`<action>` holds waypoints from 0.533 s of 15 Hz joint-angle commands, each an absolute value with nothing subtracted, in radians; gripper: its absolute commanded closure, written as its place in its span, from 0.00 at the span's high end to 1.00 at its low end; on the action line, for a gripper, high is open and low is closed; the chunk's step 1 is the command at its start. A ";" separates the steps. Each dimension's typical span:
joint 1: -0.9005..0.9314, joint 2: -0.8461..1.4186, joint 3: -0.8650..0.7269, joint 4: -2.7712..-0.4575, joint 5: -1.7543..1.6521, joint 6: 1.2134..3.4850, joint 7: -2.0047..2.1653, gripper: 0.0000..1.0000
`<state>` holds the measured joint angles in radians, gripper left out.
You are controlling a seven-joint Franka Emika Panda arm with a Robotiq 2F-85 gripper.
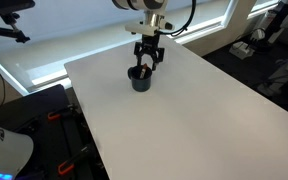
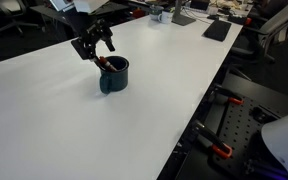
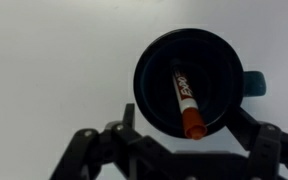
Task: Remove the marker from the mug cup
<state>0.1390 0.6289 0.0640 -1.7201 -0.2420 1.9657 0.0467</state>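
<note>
the mug cup (image 3: 154, 60) was a squat, round vessel, dark and glossy, with a stubby handle (image 3: 254, 83) on its right in the wrist view; inside it lay the marker (image 3: 186, 98), a thin stick tilted against the inner wall, its white barrel carrying a red label, its orange-red end (image 3: 194, 126) up near the rim; in an exterior view that reddish end (image 2: 104, 63) showed just over the rim at the mug's left; the mug stood upright on the bench (image 1: 204, 110), a smooth, matt white slab, in both exterior views; the black claw (image 1: 148, 62) hung just above the mug, spread wide; its fingers (image 3: 89, 150) sat on either side of the vessel, pinching nothing.
</note>
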 commanded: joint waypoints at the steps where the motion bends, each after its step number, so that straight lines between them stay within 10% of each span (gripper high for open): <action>1: 0.162 0.641 0.049 -1.701 -0.249 1.969 0.067 0.60; 8: 0.168 0.647 0.044 -1.691 -0.249 1.965 0.078 0.07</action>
<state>0.1507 0.6290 0.0623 -1.7131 -0.2421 1.9657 0.0514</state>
